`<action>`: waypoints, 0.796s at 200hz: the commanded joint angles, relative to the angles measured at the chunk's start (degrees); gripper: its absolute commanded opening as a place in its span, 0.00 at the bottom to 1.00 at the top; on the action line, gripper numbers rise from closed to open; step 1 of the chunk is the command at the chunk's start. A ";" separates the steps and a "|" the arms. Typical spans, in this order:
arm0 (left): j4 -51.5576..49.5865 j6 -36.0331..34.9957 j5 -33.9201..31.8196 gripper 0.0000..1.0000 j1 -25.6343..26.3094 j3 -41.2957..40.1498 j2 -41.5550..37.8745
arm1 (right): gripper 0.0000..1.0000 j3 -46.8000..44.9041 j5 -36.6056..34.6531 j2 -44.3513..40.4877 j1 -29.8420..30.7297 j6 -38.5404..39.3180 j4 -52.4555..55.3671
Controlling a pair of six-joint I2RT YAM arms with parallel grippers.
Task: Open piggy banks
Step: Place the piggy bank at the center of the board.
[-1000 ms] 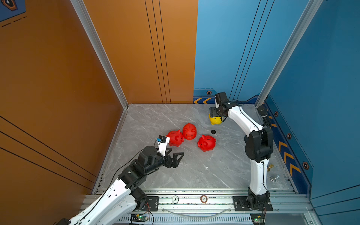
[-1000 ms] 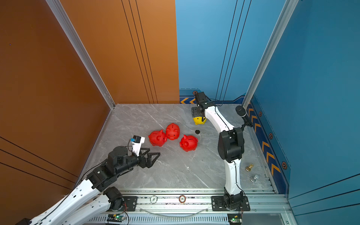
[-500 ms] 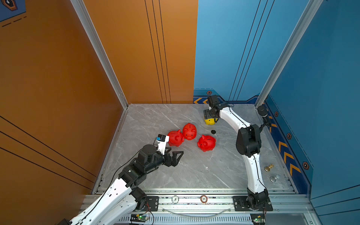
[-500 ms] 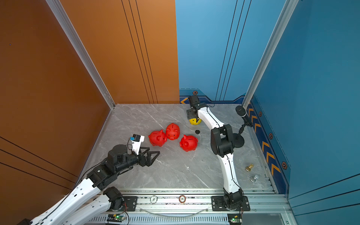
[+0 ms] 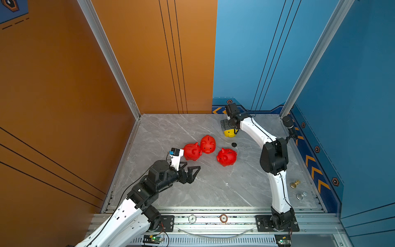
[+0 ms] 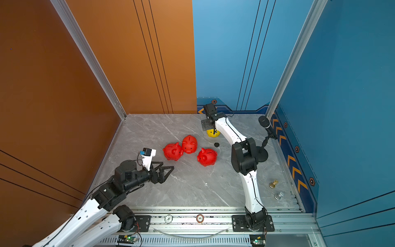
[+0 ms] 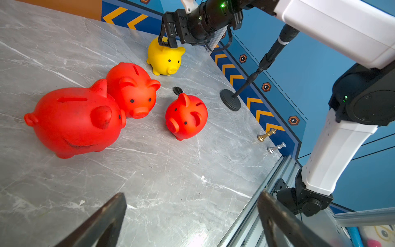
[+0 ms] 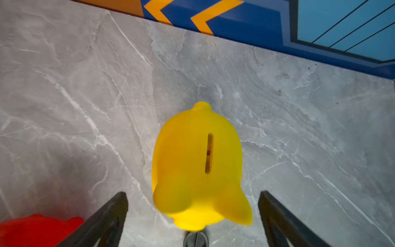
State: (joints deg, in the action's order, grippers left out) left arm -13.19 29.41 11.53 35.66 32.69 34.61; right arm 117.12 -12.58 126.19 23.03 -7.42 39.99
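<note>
Enclosing marble tabletop (image 5: 213,188) w/ piggy banks (image 5: 227,157): orange wall (image 5: 53,74), blue wall (image 5: 363,64)

Cluster of three mid-surface (image 5: 213,188): left piggy bank (image 5: 192,151) just beside the middle piggy bank (image 5: 208,144), which sits further back; right piggy bank (image 5: 227,157) apart, to their right. Far piggy bank (image 5: 229,133) stands upright near the back wall, with the right claw (image 8: 192,193) directly above it. Plug (image 5: 234,144) lies between the far and right piggy banks. Left claw (image 5: 192,166) hangs before the cluster, towards the left. Chess pieces (image 5: 295,184) lie at the right edge, near the front.
</note>
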 commanded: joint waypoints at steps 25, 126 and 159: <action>-2.72 1.21 -0.53 0.98 -0.29 0.01 -3.07 | 0.98 -8.90 -0.59 -11.89 2.87 0.40 1.08; -6.14 4.54 -2.62 0.97 -0.07 -3.89 -11.98 | 0.86 -25.48 14.01 -18.41 7.20 -5.43 -2.13; -6.23 4.24 -2.09 0.98 0.03 -3.26 -11.01 | 0.82 -28.96 16.77 -19.04 7.97 -5.65 -3.41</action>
State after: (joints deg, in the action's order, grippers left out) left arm -18.74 33.50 10.22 35.68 29.56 23.16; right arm 90.37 1.02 109.38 30.22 -12.01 37.89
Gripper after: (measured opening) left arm 0.976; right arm 0.830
